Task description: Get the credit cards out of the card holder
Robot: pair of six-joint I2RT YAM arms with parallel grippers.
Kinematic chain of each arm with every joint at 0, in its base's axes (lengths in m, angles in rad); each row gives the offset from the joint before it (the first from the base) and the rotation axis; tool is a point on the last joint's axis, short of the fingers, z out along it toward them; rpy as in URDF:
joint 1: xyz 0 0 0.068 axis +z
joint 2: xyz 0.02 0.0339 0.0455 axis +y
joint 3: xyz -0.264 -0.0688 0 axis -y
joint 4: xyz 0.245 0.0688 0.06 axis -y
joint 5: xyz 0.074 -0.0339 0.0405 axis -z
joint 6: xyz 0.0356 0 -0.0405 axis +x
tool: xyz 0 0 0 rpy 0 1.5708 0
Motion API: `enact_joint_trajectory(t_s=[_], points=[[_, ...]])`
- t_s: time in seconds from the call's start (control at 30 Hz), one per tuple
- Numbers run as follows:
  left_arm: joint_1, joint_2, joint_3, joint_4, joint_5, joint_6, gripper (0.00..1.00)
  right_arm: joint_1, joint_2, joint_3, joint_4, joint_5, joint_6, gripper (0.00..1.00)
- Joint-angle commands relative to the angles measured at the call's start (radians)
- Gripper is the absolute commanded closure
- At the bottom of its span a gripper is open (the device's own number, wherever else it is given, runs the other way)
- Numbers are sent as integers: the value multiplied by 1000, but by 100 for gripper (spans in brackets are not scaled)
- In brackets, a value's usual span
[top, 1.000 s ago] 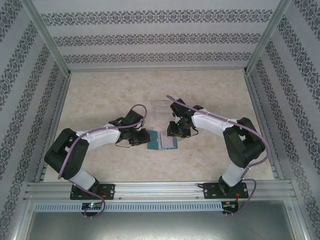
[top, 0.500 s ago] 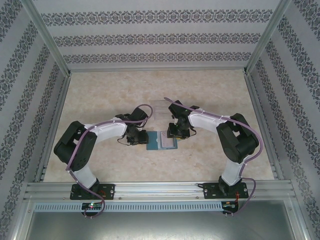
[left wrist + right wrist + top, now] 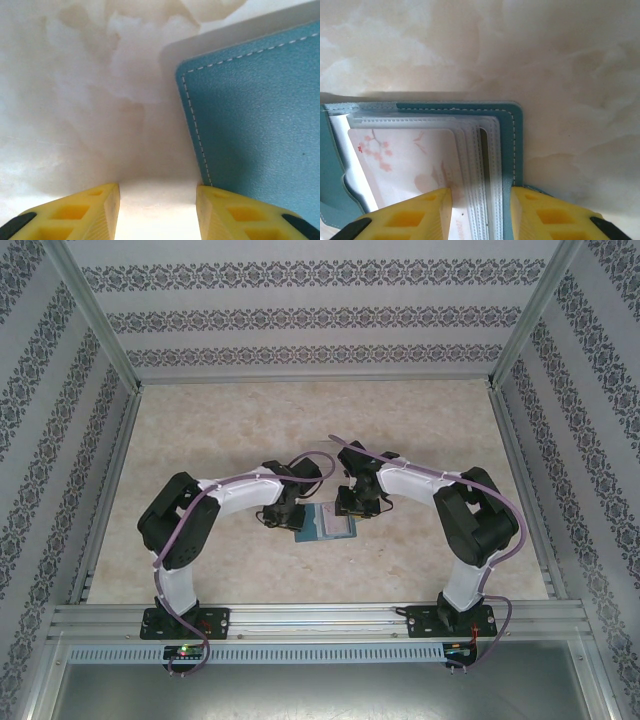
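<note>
The card holder [image 3: 326,523] lies open at mid tabletop [image 3: 210,425], between the two hands, with bare room all around it. The left hand [image 3: 157,202] has its fingers apart over bare tabletop, just beside the holder's stitched edge. The right hand [image 3: 481,200] straddles the clear sleeve edges [image 3: 482,150] beside a pale blossom-printed card [image 3: 405,160]. Whether it clamps them, I cannot tell.
</note>
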Motion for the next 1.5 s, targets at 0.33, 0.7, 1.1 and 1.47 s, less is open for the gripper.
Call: enact_joint_trajectory(t_s=[0.33,0.7,1.1,1.47], points=[[8,-178,-68,10,-5,-27,56,-31,-80,-60,32,-40,10,67],[34,-307,-57,147,174,-85,59,-38,-114,-91,57,-57,19,67],[34,-181,-82,435,426,-214,80,-55,-105,-117,95,-78,21,69],[44,-91,-171,557,422,-247,89,-57,-145,-153,115,-88,37,71]])
